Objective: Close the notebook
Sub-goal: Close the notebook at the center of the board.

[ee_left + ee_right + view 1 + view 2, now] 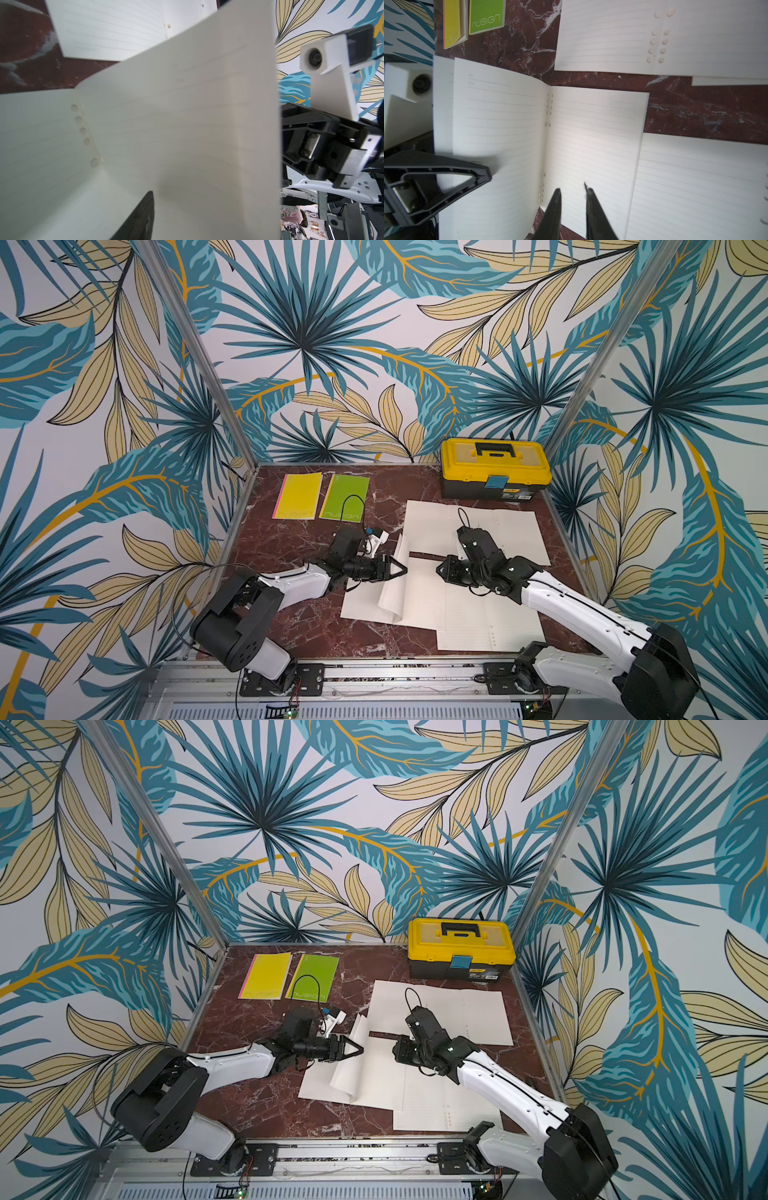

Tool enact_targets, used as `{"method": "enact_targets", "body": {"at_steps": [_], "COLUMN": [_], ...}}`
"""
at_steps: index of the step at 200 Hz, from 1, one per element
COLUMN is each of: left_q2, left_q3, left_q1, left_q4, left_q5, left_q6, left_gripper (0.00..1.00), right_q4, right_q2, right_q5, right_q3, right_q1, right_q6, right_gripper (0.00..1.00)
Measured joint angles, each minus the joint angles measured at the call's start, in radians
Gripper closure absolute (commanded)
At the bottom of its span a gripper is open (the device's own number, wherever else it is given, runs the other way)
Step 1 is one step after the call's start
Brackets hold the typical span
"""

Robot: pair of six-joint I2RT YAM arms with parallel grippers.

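Note:
An open notebook (419, 601) with white lined pages lies in the middle of the marble table (291, 556). Its left leaf (392, 587) is raised off the table and curls upward. My left gripper (400, 570) is partly open at that leaf's upper edge. In the left wrist view one finger (143, 216) lies on the near face of the leaf (187, 124), and the other finger is hidden behind the paper. My right gripper (573, 194) hovers over the flat right page (591, 135), open a little with nothing between its fingers. The two grippers face each other, close together.
Two more open notebooks lie to the right, one behind (490, 531) and one in front (486, 626), partly under my right arm. Closed yellow (297, 495) and green (345, 497) notebooks lie at the back left. A yellow toolbox (496, 468) stands at the back right.

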State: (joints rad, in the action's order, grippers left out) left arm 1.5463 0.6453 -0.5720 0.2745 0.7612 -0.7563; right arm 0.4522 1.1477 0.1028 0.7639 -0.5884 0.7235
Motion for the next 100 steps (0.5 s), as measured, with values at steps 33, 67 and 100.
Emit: {"method": "enact_targets", "body": {"at_steps": [33,67,100], "left_q2": [0.056,0.068,0.068], "left_q3": [0.055,0.11,0.142], "left_q1": [-0.085,-0.178,-0.233], "left_q4": [-0.006,-0.032,-0.043], "left_q5": [-0.068,-0.197,-0.282], "left_q6": [0.002,0.016,0.029], "left_gripper": [0.4,0.39,0.39], "right_q4": [0.038,0.056,0.058], "right_q2": [-0.025,-0.049,-0.061], "right_q5": [-0.013,-0.021,-0.022], "right_q3": [-0.001,-0.001,-0.001], "right_q1": [0.011,0.015,0.019], "right_q6": [-0.003,-0.003,-0.006], "right_gripper": [0.77,0.76,0.76]}}
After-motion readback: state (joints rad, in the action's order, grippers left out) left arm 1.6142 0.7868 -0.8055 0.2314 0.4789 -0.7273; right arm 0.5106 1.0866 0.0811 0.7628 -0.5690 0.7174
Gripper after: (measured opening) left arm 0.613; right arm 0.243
